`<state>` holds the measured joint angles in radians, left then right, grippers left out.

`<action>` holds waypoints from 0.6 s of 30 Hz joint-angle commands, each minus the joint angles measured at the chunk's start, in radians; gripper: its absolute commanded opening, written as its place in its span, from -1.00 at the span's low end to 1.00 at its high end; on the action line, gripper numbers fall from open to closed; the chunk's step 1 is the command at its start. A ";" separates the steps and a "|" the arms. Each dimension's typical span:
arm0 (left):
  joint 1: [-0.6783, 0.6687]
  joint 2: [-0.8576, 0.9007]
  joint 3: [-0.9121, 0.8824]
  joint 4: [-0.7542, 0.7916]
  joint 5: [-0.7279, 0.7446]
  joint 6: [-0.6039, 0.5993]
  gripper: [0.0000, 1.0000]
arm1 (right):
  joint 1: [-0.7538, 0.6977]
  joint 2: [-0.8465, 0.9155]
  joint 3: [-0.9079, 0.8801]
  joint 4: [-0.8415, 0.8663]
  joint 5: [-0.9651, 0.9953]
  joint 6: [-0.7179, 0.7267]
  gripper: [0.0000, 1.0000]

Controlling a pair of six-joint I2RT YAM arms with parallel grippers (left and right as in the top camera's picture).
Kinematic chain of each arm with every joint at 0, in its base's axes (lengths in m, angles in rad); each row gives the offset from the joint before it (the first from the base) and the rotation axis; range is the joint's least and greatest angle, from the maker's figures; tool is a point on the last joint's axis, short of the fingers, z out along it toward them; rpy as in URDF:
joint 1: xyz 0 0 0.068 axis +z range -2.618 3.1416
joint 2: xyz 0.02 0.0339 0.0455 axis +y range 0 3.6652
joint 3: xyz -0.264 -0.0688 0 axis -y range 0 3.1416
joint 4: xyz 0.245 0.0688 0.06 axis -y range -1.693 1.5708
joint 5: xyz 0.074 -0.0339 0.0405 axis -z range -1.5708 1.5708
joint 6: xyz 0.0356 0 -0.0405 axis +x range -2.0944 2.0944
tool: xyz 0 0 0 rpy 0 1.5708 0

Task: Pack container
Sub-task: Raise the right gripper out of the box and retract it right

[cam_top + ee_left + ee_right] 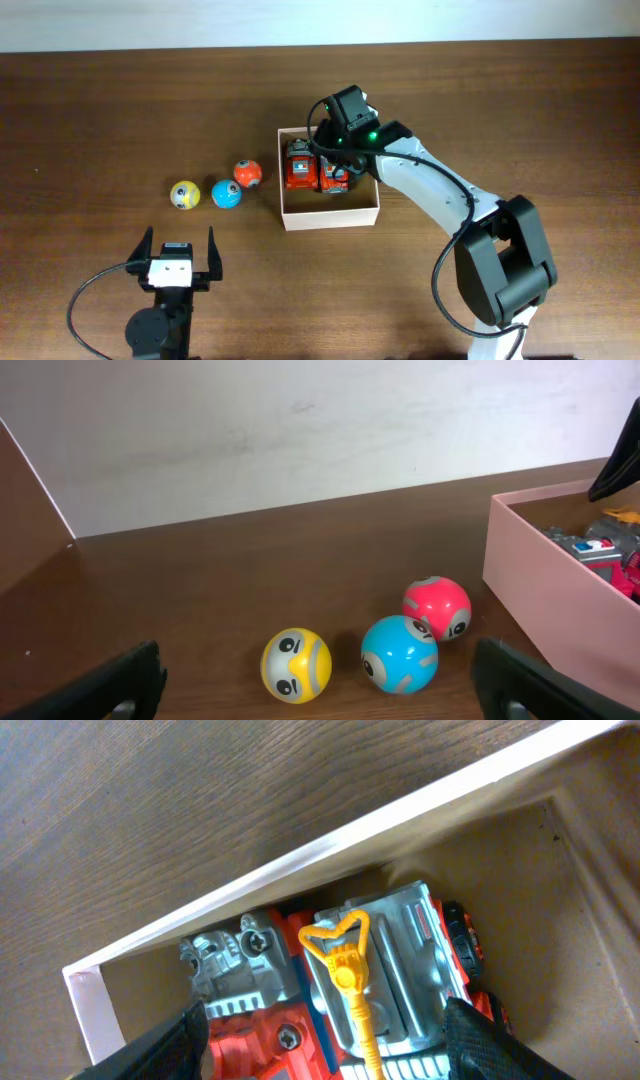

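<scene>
The container [330, 217] is a small square box with white walls and a tan inside [560, 910], standing mid-table. Two red and silver toy trucks [298, 165] [334, 178] lie side by side in its far half; the one on the right in the right wrist view [400, 960] carries a yellow boom [345, 970]. My right gripper [335, 160] [325, 1050] hangs open over the trucks, its fingers [180, 1040] wide apart on either side of them. Near the front edge my left gripper [180, 255] [325, 700] stands open and holds nothing.
Three face-painted balls lie in a row left of the box: yellow [184, 195] [296, 665], blue [226, 194] [399, 653] and red [248, 174] [437, 608]. The box's left wall [540, 590] shows at the right of the left wrist view.
</scene>
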<state>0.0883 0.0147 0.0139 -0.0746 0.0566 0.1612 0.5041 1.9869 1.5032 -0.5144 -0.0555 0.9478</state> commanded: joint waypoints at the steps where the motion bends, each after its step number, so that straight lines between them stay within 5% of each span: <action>1: 0.000 -0.008 -0.005 -0.002 0.008 0.013 0.99 | 0.005 0.002 0.008 0.011 -0.012 0.008 0.39; 18: 0.000 -0.008 -0.005 -0.002 0.008 0.013 0.99 | 0.007 -0.089 0.100 -0.085 0.034 -0.286 0.69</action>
<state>0.0883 0.0147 0.0139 -0.0742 0.0566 0.1612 0.5041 1.9759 1.5452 -0.5694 -0.0761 0.7589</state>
